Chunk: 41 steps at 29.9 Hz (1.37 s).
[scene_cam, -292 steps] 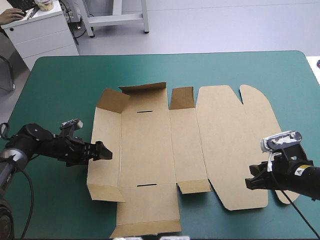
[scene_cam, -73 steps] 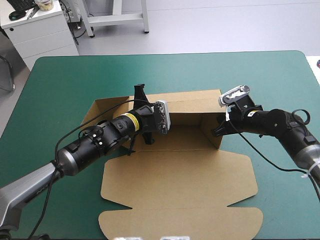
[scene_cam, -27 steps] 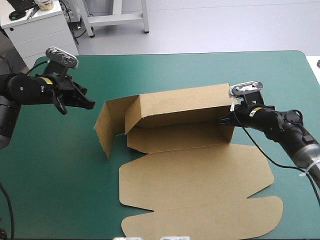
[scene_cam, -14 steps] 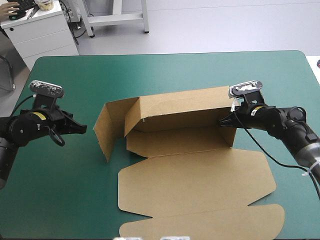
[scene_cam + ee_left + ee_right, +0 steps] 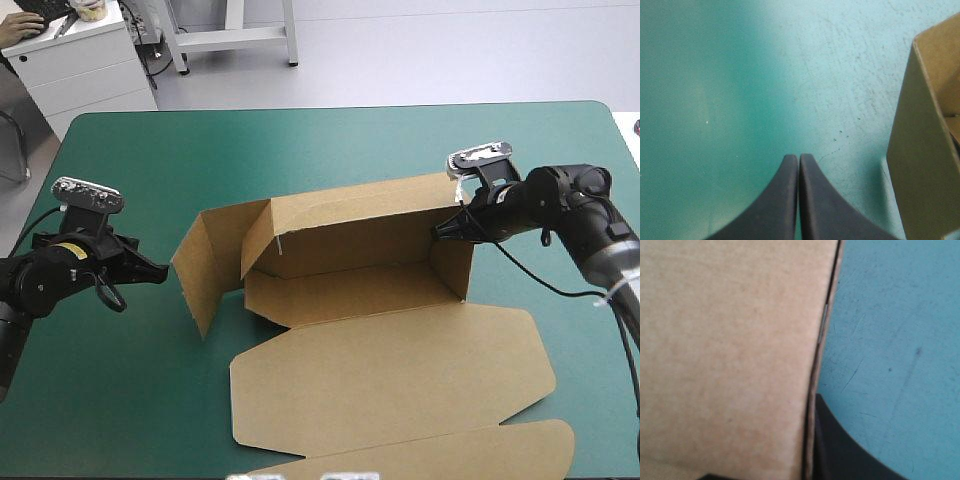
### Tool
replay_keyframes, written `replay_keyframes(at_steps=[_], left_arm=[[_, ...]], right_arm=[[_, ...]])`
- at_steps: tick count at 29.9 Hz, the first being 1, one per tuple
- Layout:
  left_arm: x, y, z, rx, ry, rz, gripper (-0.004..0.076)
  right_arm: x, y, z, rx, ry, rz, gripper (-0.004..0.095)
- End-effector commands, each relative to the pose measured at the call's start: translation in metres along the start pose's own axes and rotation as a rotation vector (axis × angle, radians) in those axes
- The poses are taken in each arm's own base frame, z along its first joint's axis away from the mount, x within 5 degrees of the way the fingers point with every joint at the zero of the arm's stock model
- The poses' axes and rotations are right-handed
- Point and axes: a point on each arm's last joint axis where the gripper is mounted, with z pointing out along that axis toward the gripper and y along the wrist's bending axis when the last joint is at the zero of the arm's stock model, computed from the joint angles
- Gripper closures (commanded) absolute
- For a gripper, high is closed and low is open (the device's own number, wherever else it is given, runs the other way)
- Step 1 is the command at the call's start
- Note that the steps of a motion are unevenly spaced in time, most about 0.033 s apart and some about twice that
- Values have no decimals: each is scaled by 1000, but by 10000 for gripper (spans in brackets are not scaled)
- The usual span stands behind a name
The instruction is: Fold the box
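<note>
The brown box (image 5: 350,232) stands mid-table with its long back wall raised and its lid (image 5: 390,370) lying flat toward the front edge. Its left end flap (image 5: 195,272) stands swung outward. My right gripper (image 5: 438,229) is shut on the top of the right end wall (image 5: 452,262). In the right wrist view the board (image 5: 730,355) fills the left half, and the gripper (image 5: 812,400) pinches its edge with one black finger (image 5: 840,450) showing. My left gripper (image 5: 160,272) is shut and holds nothing, a short way left of the flap. In its own view the gripper (image 5: 798,158) points at bare cover, the flap (image 5: 922,160) beside it.
Teal-green cover (image 5: 300,140) stretches beyond the box to the far edge and around my left arm. The lid's front flap (image 5: 420,455) reaches close to the table's front edge.
The box, earlier flat, now has its walls raised. Just before now it slid slightly left, its left flap swung outward, and my right gripper rose a little with the end wall.
</note>
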Motion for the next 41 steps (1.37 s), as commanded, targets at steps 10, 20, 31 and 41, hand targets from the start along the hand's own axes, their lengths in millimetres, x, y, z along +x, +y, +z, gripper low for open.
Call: replay_keyframes(at_steps=[10,20,31,41], left_arm=[[-15,3,-12,-33,-148,-30,734],[-15,3,-12,-32,-146,-35,734],[-15,3,-12,-32,-146,-35,734],[-16,3,-12,-34,-152,-35,734]], right_arm=[[-38,-17,74,-5,59,51,919],[-66,-20,71,0,2,43,331],[-83,-11,4,-13,-13,25,184],[-79,-8,-30,8,-75,71,184]])
